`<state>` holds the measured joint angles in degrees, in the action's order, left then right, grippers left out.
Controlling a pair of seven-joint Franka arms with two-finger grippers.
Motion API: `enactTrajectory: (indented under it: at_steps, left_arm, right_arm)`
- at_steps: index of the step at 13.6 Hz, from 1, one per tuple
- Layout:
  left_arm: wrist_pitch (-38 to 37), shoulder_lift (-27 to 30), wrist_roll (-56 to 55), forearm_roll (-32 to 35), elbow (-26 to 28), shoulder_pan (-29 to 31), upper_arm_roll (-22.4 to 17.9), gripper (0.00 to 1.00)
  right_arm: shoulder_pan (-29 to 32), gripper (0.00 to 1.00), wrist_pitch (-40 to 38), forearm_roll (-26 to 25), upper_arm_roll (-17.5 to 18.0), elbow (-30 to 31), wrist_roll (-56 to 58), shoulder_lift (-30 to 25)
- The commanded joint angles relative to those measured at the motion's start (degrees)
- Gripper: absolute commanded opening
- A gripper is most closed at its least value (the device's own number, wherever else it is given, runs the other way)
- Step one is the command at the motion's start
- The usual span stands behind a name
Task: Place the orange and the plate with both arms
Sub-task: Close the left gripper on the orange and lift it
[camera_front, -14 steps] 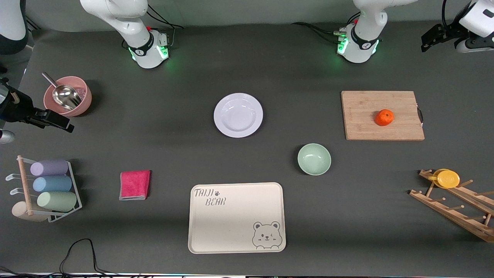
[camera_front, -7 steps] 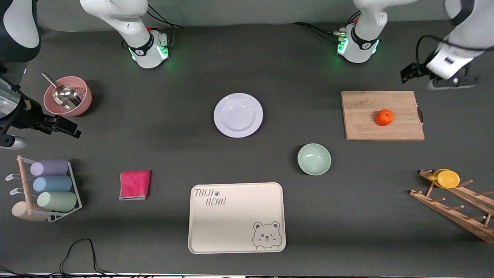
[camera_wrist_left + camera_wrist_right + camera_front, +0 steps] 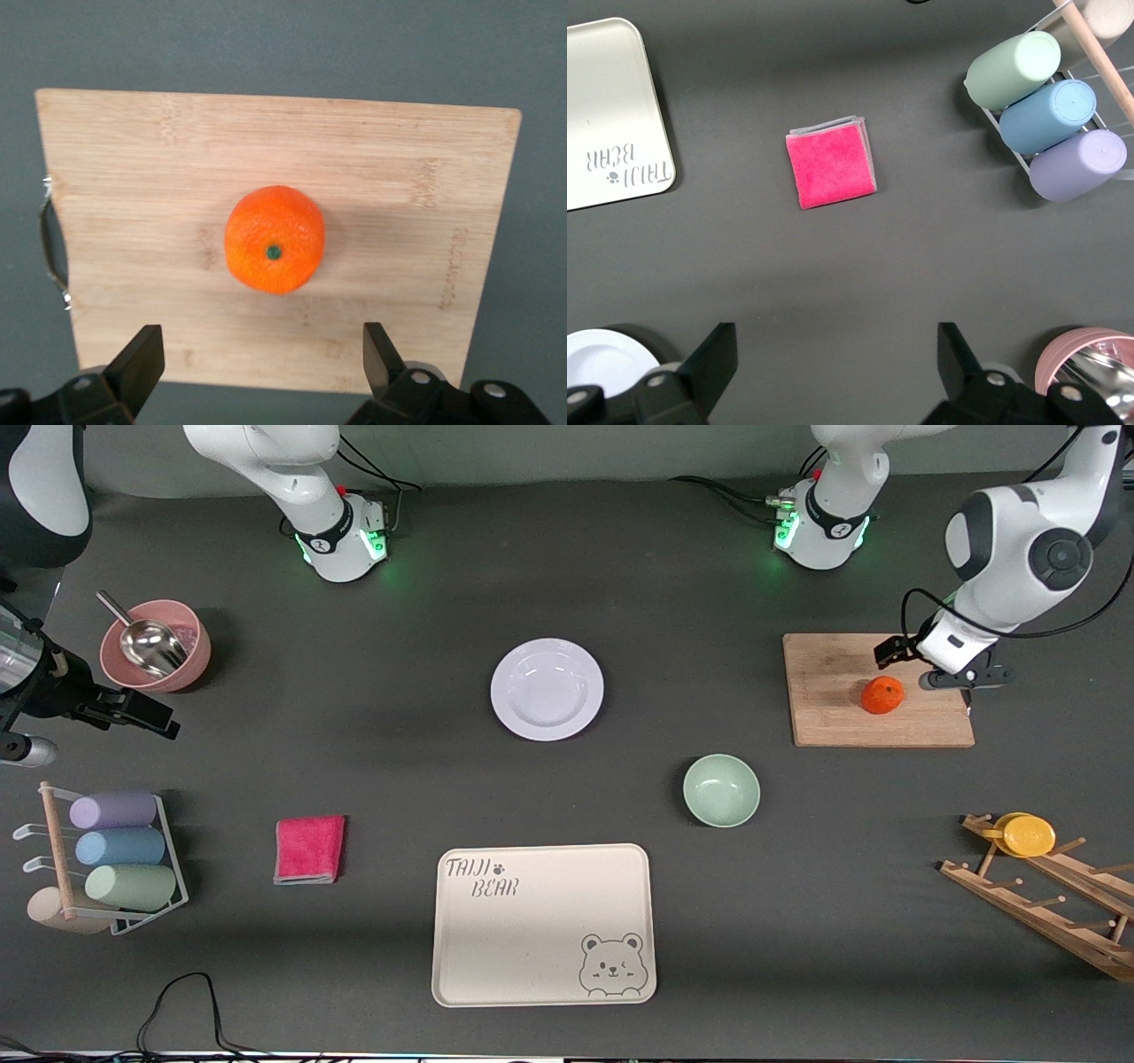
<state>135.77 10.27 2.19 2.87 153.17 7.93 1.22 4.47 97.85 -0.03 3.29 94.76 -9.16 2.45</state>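
Observation:
The orange (image 3: 882, 694) (image 3: 274, 239) lies on a wooden cutting board (image 3: 833, 708) (image 3: 399, 177) toward the left arm's end of the table. My left gripper (image 3: 964, 680) (image 3: 263, 354) hangs open over the board's edge, just beside the orange, with nothing between its fingers. The white plate (image 3: 547, 689) (image 3: 602, 359) rests on the mat mid-table. My right gripper (image 3: 146, 713) (image 3: 835, 354) is open and empty over the mat at the right arm's end, between the pink bowl and the cup rack.
A pale-green bowl (image 3: 721, 790) sits nearer the camera than the plate, with the bear-printed tray (image 3: 543, 926) nearer still. A pink cloth (image 3: 309, 849), a pink bowl with a scoop (image 3: 155, 645), a cup rack (image 3: 111, 859) and a wooden peg rack (image 3: 1045, 890) line the ends.
My left gripper has swung in from the table's end and come down over the cutting board beside the orange. The right gripper has shifted only slightly.

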Motion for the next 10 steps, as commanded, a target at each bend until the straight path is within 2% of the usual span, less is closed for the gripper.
enactTrajectory:
  at_steps: [1,5,10]
  left_arm:
    - [5.2,-4.3,-0.1,0.4,0.0,0.4,0.1,1.0]
    - [13.0,-9.5,-0.3,0.4,1.2,0.4,0.1,1.0]
    - [16.7,-11.7,-0.5,0.4,2.0,0.3,0.1,1.0]
  right_arm:
    - [-0.6,1.0,-1.4,-0.5,0.3,-1.6,-1.8,-0.3]
    - [-2.3,1.0,-1.3,-0.4,0.1,-2.5,-1.3,0.3]
    - [-3.2,1.0,0.8,-0.4,0.2,-2.4,-1.6,1.3]
